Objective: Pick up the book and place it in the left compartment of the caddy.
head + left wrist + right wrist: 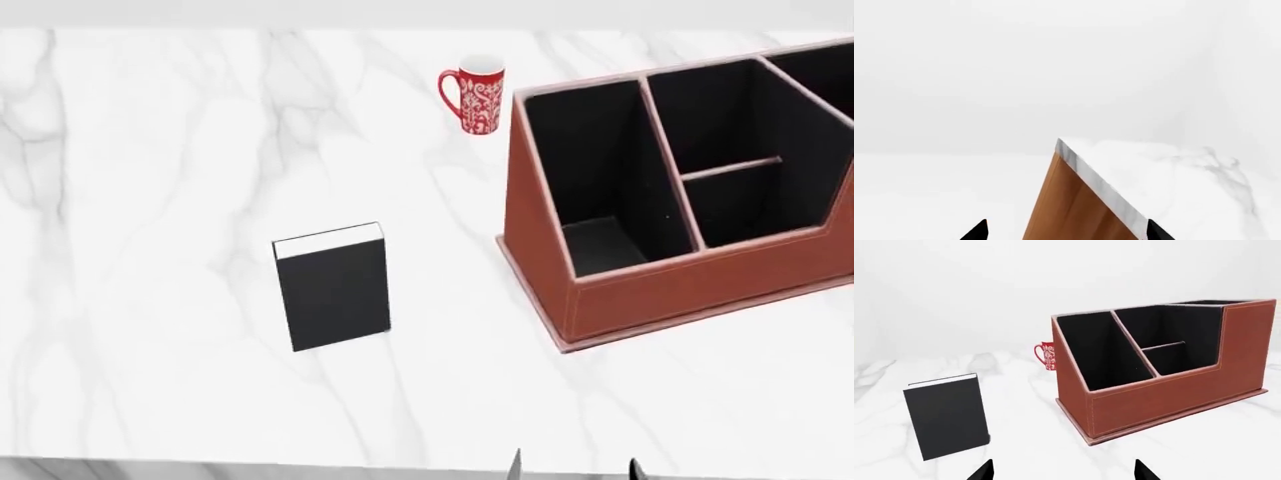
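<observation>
A: What's in front of your right gripper [1064, 471]?

B: You see its two dark fingers [981, 471] apart, nothing between them. Beyond them the book [947, 416] stands upright on the white marble desk [1201, 450], black cover facing you, white page edges on top.

A: And the caddy [1167, 395]?

B: It's apart from the book, sloped front toward you. Your left compartment [1101, 350] is the long black slot on the book's side. A red patterned mug [1045, 356] peeks out behind the caddy.

No readable text, label or number shows on any object here.
</observation>
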You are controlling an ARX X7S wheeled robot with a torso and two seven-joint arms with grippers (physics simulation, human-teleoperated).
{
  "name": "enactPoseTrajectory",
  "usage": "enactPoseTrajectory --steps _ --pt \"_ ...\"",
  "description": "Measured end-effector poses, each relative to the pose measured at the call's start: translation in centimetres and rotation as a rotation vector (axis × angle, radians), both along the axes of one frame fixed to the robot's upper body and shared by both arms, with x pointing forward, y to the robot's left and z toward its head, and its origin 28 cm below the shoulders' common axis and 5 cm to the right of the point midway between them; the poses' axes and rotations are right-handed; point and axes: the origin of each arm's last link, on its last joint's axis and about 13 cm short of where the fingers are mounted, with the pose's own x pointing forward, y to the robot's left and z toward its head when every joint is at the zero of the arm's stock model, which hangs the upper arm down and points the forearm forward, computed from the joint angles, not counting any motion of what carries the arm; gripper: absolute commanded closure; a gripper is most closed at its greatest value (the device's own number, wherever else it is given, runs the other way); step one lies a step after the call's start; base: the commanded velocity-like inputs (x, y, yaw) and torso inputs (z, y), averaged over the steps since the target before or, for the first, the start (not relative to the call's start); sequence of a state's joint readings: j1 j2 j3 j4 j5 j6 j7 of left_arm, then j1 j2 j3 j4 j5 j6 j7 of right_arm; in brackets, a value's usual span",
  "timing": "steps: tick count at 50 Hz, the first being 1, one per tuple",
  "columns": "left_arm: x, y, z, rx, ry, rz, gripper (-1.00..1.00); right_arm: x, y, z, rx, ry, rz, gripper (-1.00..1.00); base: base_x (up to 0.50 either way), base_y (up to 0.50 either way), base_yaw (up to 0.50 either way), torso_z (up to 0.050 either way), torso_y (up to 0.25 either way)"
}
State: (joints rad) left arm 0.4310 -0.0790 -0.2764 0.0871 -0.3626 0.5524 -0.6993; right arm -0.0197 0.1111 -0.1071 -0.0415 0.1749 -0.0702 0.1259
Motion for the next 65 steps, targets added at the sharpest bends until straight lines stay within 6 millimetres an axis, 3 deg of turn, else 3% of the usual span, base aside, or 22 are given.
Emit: enactPoseTrajectory --steps 22,29,50,65 --pt "0.3 0.0 0.1 0.002 0.003 -0.014 -1.0 0.1 0.0 0.0 -0.014 -0.045 -0.017 -1.0 0.0 0.0 0.0 0.05 0.0" --pt "0.3 0.0 0.1 0.001 0.0 -0.012 -1.0 -0.1 -0.2 0.5 0.009 -0.028 -0.017 -1.0 0.0 0.0 0.0 0.001 0.0" --pt "0.4 -0.1 0.3 0.007 -0.021 -0.024 -1.0 -3.8 -4.2 9.1 -0.001 -0.072 0.002 -1.0 0.0 0.0 0.0 0.0 0.0" --pt "0.4 -0.1 0.2 0.001 -0.028 -0.025 -1.0 -5.4 -5.8 12.0 0.019 -0.122 -0.005 -1.0 0.28 0.0 0.0 0.0 0.0"
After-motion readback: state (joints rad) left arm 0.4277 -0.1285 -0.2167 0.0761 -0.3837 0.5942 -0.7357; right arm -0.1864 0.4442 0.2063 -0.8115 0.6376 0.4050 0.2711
